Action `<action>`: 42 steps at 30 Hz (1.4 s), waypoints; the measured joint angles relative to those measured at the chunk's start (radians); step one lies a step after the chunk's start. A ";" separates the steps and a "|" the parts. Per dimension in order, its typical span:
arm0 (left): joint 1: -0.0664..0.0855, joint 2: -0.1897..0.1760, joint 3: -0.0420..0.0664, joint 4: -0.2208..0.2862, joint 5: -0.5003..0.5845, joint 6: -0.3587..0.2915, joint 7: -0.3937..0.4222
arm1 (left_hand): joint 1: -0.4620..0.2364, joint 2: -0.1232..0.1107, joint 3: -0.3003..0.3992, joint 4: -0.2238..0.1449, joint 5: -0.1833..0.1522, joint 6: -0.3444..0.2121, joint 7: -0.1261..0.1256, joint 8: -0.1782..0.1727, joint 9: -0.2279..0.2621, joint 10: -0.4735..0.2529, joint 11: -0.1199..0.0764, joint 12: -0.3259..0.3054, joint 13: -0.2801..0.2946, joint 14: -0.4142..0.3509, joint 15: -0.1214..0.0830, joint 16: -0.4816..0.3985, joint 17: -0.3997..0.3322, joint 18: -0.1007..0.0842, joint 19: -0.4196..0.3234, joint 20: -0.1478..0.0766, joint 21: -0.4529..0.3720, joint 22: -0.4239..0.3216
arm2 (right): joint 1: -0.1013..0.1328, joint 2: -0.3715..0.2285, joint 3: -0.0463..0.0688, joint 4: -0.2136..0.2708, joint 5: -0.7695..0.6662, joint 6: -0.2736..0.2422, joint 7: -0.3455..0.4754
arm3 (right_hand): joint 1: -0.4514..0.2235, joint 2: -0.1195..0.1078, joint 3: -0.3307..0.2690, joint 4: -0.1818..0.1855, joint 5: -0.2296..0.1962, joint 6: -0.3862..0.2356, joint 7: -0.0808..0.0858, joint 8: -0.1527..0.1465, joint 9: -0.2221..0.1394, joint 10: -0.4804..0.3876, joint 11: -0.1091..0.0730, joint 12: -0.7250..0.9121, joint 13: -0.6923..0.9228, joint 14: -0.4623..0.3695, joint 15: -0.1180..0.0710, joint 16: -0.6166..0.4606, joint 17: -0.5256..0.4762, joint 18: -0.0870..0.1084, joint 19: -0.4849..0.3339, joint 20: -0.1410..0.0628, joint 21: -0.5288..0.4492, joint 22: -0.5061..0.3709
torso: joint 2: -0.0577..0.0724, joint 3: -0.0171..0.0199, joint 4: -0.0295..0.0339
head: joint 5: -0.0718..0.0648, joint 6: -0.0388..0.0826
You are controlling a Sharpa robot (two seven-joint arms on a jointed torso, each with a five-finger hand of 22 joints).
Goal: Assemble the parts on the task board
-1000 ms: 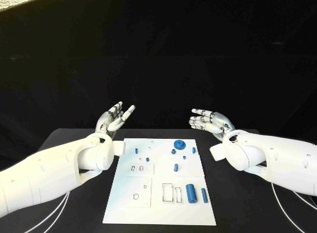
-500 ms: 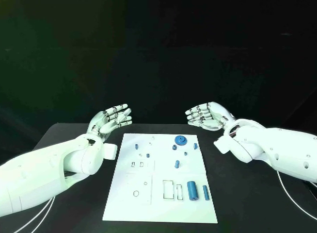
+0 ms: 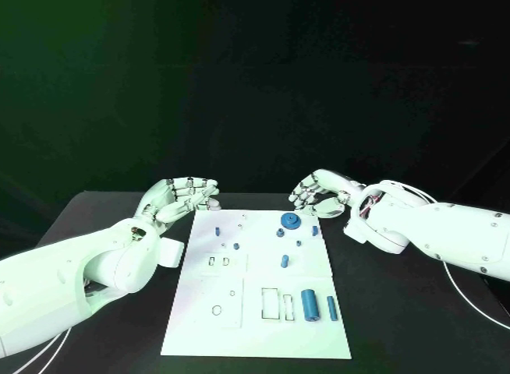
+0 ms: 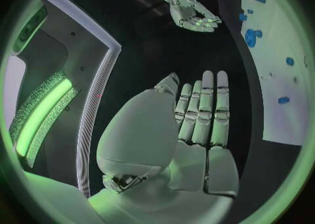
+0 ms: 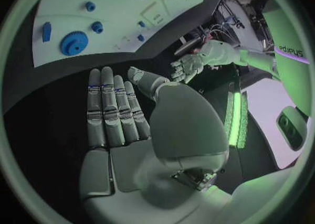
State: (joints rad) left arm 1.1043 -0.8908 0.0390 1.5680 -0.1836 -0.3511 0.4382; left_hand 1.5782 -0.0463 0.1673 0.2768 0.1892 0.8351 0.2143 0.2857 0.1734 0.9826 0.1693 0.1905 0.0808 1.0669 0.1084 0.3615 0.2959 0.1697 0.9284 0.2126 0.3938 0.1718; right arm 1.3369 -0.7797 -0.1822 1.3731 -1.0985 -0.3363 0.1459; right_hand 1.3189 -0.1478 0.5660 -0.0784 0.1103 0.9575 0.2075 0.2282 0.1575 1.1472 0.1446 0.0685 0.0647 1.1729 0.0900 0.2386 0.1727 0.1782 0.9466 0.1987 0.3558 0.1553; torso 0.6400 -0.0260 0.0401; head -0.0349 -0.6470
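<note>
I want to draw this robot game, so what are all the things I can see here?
Flat white rectangular task board: one, white, middle of the table, between the two robot hands.
Round blue toothed gear: one, blue, far end of the board, nearest the right robot hand.
Long blue cylinder: one, blue, near end of the board, right side.
Thin blue rod: one, blue, just right of the cylinder.
Small blue parts: several, blue, scattered over the board's far half.
Black table: one, black, under everything.
Left robot hand: white, open, empty.
Right robot hand: white, open, empty.
</note>
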 measured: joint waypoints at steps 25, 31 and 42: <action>0.036 -0.056 0.008 0.120 -0.056 0.029 -0.044 | 0.001 -0.068 0.126 0.006 0.000 0.002 -0.002 0.009 0.024 0.040 -0.005 -0.055 -0.011 0.034 -0.016 0.075 0.127 0.000 -0.001 -0.018 0.128 0.074 | 0.009 0.065 0.001 -0.009 -0.395 0.034 -0.196 | -0.003 -0.068 -0.005 0.058 0.012 0.045 -0.046 -0.036 0.004 0.051 -0.052 -0.004 0.003 0.289 -0.081 0.424 0.366 0.000 0.138 -0.102 0.443 0.311 | 0.072 -0.0116 0.0292 | -0.033 0.008; 0.038 -0.056 0.009 0.125 -0.050 0.030 -0.047 | -0.008 -0.072 0.134 0.006 0.000 0.002 -0.002 0.009 0.026 0.040 -0.005 -0.059 -0.011 0.034 -0.015 0.079 0.137 0.000 -0.001 -0.018 0.136 0.079 | 0.007 0.073 0.000 -0.021 -0.411 0.040 -0.209 | -0.011 -0.087 0.012 0.076 0.012 0.035 -0.047 -0.036 0.020 0.040 -0.045 -0.004 0.004 0.292 -0.078 0.713 0.607 -0.032 0.266 -0.095 0.677 0.622 | 0.085 -0.0155 0.0386 | -0.041 0.008; 0.039 -0.057 0.010 0.125 -0.038 0.035 -0.049 | -0.012 -0.076 0.141 0.005 0.000 0.002 -0.002 0.009 0.028 0.040 -0.005 -0.064 -0.011 0.034 -0.015 0.088 0.147 0.000 -0.005 -0.022 0.143 0.084 | -0.008 0.089 -0.001 -0.040 -0.432 0.069 -0.231 | -0.017 -0.096 -0.001 0.098 0.012 0.023 -0.045 -0.036 0.039 0.014 -0.043 -0.004 0.004 0.292 -0.078 0.967 0.847 -0.062 0.347 -0.090 0.842 0.852 | 0.102 -0.0211 0.0500 | -0.049 0.006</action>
State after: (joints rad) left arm 1.1433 -0.9478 0.0494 1.6932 -0.2211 -0.3156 0.3892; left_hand 1.5662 -0.1224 0.3080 0.2815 0.1892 0.8370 0.2124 0.2945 0.2012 1.0226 0.1643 0.1268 0.0702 1.1008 0.0930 0.4494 0.4425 0.1697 0.9236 0.1908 0.5364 0.2560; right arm 1.3292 -0.6904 -0.1829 1.3333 -1.5302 -0.2669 -0.0851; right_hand 1.3018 -0.2438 0.5645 0.0198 0.1221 0.9800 0.1629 0.1922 0.1964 1.1610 0.1019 0.0647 0.0689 1.4650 0.0123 1.2051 1.0193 0.1157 1.2934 0.1090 1.1975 1.0076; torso 0.7422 -0.0471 0.0900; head -0.0837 -0.6413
